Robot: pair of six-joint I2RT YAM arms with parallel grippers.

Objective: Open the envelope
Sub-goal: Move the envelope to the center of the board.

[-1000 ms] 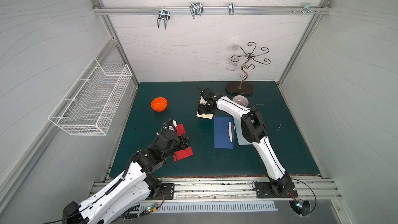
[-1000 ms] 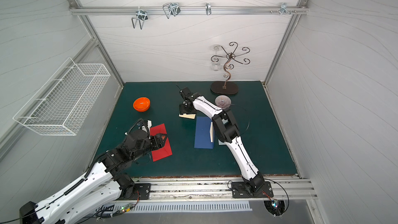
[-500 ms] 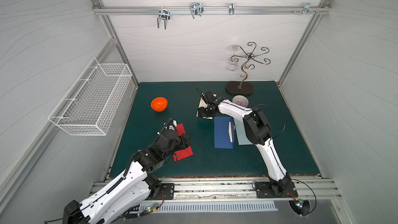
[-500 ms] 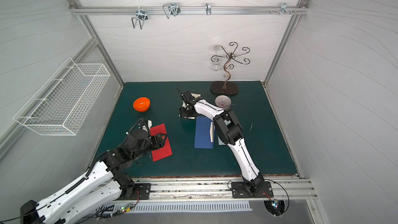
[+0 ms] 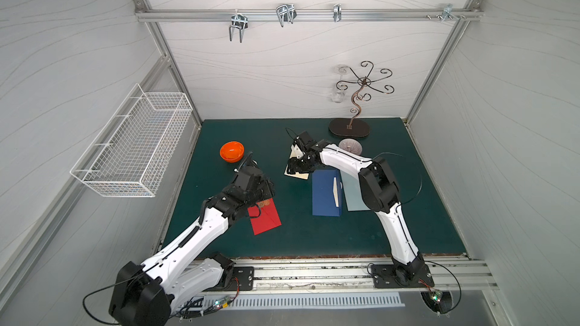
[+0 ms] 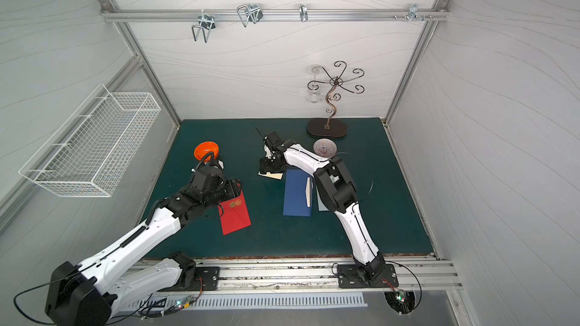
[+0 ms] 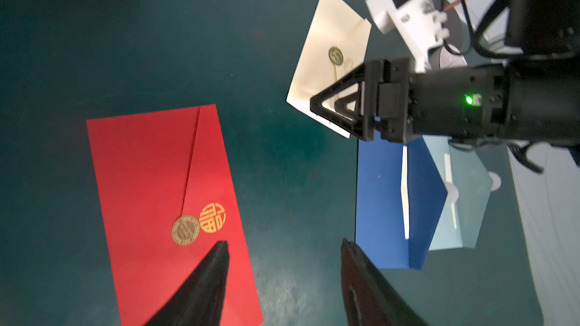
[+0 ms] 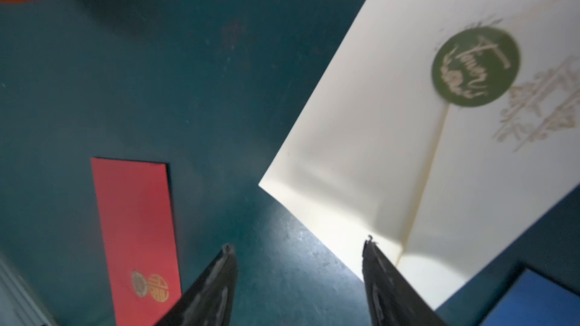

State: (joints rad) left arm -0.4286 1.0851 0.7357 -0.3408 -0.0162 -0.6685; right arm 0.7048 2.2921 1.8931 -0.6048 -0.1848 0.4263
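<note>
- Jaw state: the left gripper (image 7: pixel 284 243) is seen with its jaws apart and nothing between them. The right gripper (image 8: pixel 298 243) likewise stands open and empty.
- Location of the work: two sealed envelopes lie flat on the green mat (image 5: pixel 314 236). The cream envelope (image 8: pixel 392 152) (closed by a green sticker (image 8: pixel 475 67)) lies under the right gripper. The red envelope (image 7: pixel 150 183), closed by a gold seal (image 7: pixel 185 229), lies under the left gripper. Which of the two is meant cannot be told from the task wording.
- Hazard, split effort: with each gripper set over a different envelope, neither body may be pinned while its flap is lifted.
- Hazard, sliding: thin paper on a flat mat offers no raised edge to grasp. If the jaws are closed from above, the cream envelope is likely to be pushed toward the blue envelope (image 7: pixel 379 202) just beside it rather than picked up.
- Hazard, crumpling: one right finger is placed over the cream envelope's corner and the other over bare mat. A closure here may buckle the corner.
- Hazard, tearing: if the flap is pulled before the sticker is peeled, the paper may be torn instead of released.
- Hazard, double pinch: flap and body may be gripped together, so that nothing is opened.
</note>
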